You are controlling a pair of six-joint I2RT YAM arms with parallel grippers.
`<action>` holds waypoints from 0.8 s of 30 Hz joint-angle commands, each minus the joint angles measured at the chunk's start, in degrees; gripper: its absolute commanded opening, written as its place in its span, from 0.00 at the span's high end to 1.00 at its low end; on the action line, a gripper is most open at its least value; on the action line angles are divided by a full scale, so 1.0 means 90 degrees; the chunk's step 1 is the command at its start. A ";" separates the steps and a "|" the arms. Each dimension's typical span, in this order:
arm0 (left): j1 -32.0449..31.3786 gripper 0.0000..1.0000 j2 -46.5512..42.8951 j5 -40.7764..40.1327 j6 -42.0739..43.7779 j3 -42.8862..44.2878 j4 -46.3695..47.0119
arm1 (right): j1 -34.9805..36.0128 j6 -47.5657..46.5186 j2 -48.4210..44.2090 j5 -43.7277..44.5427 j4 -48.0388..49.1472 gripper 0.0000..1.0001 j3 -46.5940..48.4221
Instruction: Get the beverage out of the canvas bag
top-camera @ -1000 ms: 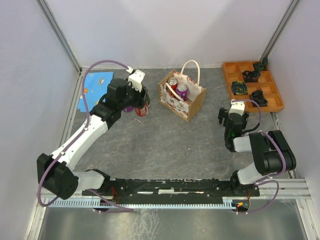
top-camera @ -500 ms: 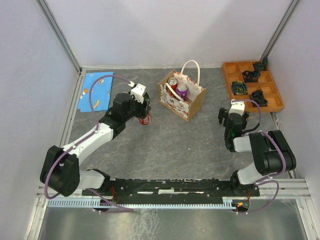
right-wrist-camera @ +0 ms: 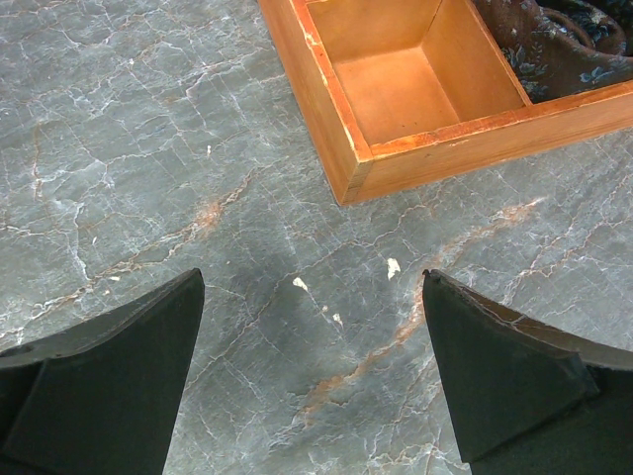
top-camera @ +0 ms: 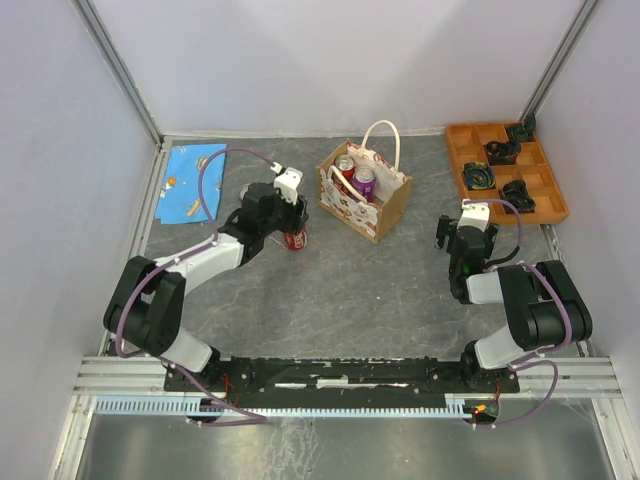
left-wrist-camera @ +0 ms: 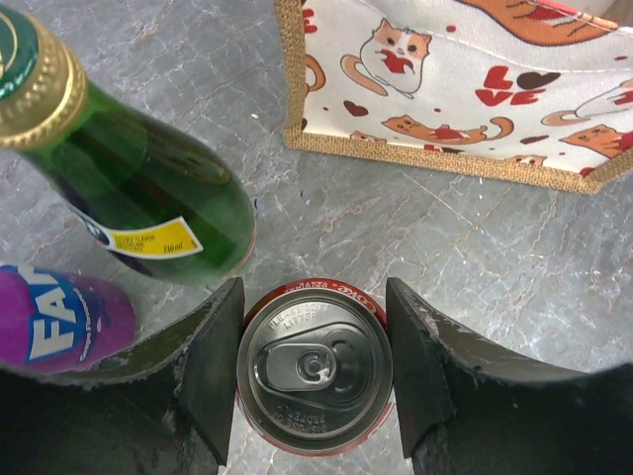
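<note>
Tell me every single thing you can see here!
canvas bag: one, tan with white handles, back middle
cans in the bag: two, reddish and purple, standing inside
red can: one, red, left of the bag
green bottle: one, green, beside the red can
purple drink: one, purple, beside the bottle
blue cloth: one, blue, back left
orange tray: one, orange, back right
dark bits: four, dark, in tray compartments
left pincer: one, black, shut on the red can
right pincer: one, black, open near the tray
</note>
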 commanded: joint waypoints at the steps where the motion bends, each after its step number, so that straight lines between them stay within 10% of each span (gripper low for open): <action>1: 0.0016 0.97 0.0158 -0.0088 -0.0076 0.0564 0.0648 | -0.0002 -0.0004 -0.0045 0.0018 0.0314 0.01 0.0165; 7: 0.0015 0.77 0.0313 -0.0177 -0.0093 0.0794 0.0364 | -0.0002 -0.0007 -0.0050 0.0015 0.0308 0.01 0.0170; 14: 0.0016 0.21 0.0162 -0.0319 -0.0093 0.0873 0.0112 | -0.0002 0.0001 -0.0042 0.0013 0.0301 0.01 0.0171; 24: -0.0022 0.19 -0.0527 -0.0081 0.0019 0.1389 -0.0284 | -0.0003 -0.0004 -0.0050 0.0010 0.0306 0.01 0.0171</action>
